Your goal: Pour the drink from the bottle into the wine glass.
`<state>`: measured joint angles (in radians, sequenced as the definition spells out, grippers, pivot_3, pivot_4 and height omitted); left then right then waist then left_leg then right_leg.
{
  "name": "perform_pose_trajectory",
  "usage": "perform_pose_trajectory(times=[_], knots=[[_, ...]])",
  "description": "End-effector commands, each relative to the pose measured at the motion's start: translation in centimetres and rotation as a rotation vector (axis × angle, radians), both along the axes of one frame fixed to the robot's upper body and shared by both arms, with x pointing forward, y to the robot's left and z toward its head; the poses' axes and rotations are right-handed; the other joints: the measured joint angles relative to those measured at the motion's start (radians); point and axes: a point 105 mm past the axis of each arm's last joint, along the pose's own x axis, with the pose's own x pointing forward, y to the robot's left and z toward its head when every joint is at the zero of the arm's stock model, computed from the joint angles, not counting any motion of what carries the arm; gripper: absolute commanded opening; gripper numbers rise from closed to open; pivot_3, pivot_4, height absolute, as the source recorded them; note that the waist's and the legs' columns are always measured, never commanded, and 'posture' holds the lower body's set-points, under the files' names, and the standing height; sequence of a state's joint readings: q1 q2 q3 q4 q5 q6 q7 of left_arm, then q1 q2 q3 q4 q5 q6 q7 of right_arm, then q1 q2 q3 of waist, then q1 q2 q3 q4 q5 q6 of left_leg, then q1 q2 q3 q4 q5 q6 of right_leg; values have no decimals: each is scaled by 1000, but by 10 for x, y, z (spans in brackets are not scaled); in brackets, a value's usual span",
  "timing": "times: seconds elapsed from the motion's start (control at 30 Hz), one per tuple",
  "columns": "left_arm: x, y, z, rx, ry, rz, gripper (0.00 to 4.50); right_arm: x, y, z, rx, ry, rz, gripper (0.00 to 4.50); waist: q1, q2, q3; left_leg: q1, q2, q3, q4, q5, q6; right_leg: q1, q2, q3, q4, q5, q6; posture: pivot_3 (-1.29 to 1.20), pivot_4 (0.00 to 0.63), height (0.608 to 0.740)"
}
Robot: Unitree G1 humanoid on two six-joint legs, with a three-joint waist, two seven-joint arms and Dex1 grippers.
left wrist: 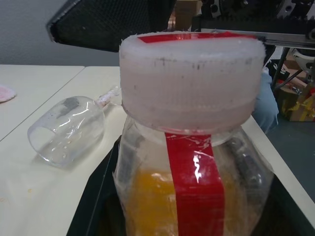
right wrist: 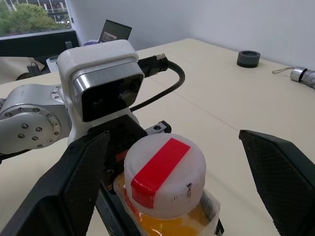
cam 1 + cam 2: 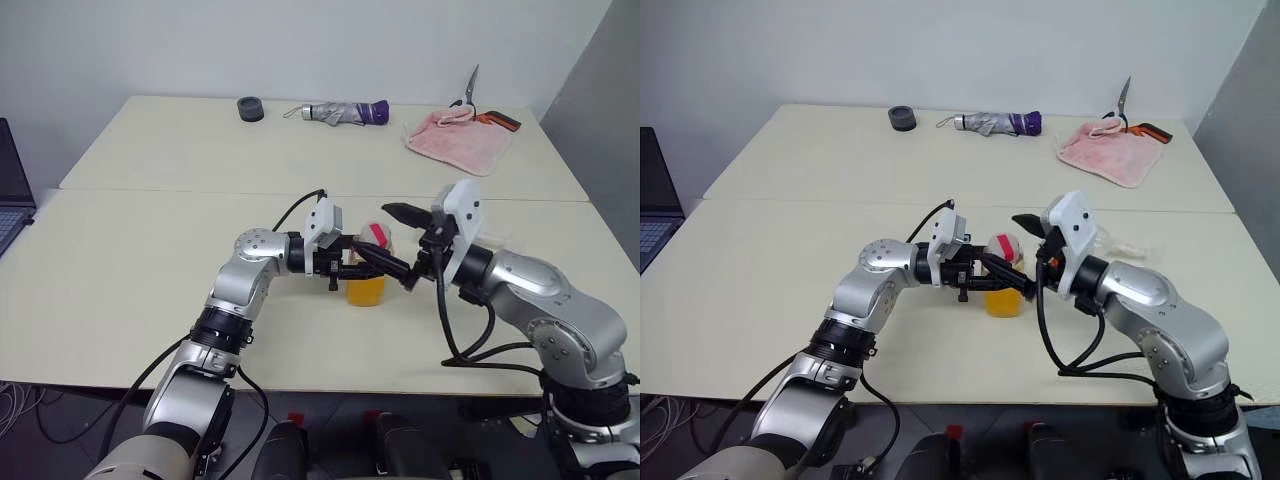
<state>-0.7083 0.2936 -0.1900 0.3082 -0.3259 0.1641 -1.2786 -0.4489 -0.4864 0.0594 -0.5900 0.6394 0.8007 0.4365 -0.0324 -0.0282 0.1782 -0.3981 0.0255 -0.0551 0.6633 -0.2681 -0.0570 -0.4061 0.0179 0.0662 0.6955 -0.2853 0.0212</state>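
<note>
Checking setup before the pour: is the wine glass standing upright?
No, the wine glass lies on its side on the table.

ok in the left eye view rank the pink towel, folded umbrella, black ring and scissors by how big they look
1. pink towel
2. folded umbrella
3. scissors, partly hidden by the towel, so unsure against the umbrella
4. black ring
All lie at the table's far edge, so nearness hardly skews it.

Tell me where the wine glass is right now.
The wine glass lies on its side on the table, seen in the left wrist view just beyond the bottle held in the left hand.
</note>
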Motion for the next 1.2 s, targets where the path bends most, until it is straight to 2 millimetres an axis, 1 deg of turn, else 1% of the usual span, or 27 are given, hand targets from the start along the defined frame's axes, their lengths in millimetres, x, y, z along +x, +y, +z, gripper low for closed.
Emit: perform_pose_trajectory(times=[0.03,0.1,0.13,0.2,0.33,0.37,0.67,0.8,0.87,0.93,1.0,1.07,1.17,1.2], knots=[[-2,-3,15,-19,-72,-21,1818,-3,4,11,4,-55,21,4500,0,0,0,0,0,0,0,0,0,0,0,0,0,0,0,0,150,740],[-2,-3,15,-18,-72,-20,1818,-4,5,11,7,-53,27,4500,0,0,0,0,0,0,0,0,0,0,0,0,0,0,0,0,150,740],[-1,-3,15,-18,-73,-18,1818,-4,5,11,5,-51,31,4124,0,0,0,0,0,0,0,0,0,0,0,0,0,0,0,0,150,740],[-1,-2,15,-18,-75,-15,1818,-5,6,10,4,-50,38,3616,0,0,0,0,0,0,0,0,0,0,0,0,0,0,0,0,150,740],[-1,-2,15,-19,-77,-12,1818,-7,7,8,4,-45,53,2153,0,0,0,0,0,0,0,0,0,0,0,0,0,0,0,0,150,740],[-1,-2,16,-19,-78,-11,1818,-7,7,7,-2,-45,58,1845,0,0,0,0,0,0,0,0,0,0,0,0,0,0,0,0,150,740],[0,-4,21,-37,-89,-10,1818,-12,9,-5,-43,-19,126,1826,0,0,0,0,0,0,0,0,0,0,0,0,0,0,0,0,150,740],[-2,-5,24,-40,-95,-29,1817,-11,6,-11,-101,-18,223,1826,0,0,0,0,0,0,0,0,0,0,0,0,0,0,0,0,150,740],[-6,-5,26,-33,-104,-53,1816,-6,-3,-12,-197,-30,337,1826,-1,1,1,0,0,0,0,0,0,0,0,0,0,0,0,0,150,740],[-10,-5,27,-26,-105,-74,1816,1,-15,-8,-275,-32,416,1826,-1,2,1,0,-1,1,0,0,0,0,0,0,0,0,0,0,150,740],[-11,-4,28,-28,-106,-78,1815,9,-24,-1,-310,-28,446,1826,-1,2,2,0,0,0,0,0,0,0,0,-1,0,0,0,0,150,740],[-11,-4,27,-30,-106,-71,1815,15,-28,7,-312,-43,445,1826,-1,2,2,0,0,0,0,0,0,0,0,-1,0,0,0,0,150,740],[-9,-4,26,-38,-105,-47,1815,14,-30,13,-286,-37,440,1826,0,2,2,0,1,0,0,0,0,0,0,-1,0,0,0,0,150,740],[-8,-4,26,-42,-102,-36,1815,14,-30,16,-264,-50,409,2176,1,2,2,0,1,0,0,0,0,0,0,-1,0,0,0,0,150,740]])
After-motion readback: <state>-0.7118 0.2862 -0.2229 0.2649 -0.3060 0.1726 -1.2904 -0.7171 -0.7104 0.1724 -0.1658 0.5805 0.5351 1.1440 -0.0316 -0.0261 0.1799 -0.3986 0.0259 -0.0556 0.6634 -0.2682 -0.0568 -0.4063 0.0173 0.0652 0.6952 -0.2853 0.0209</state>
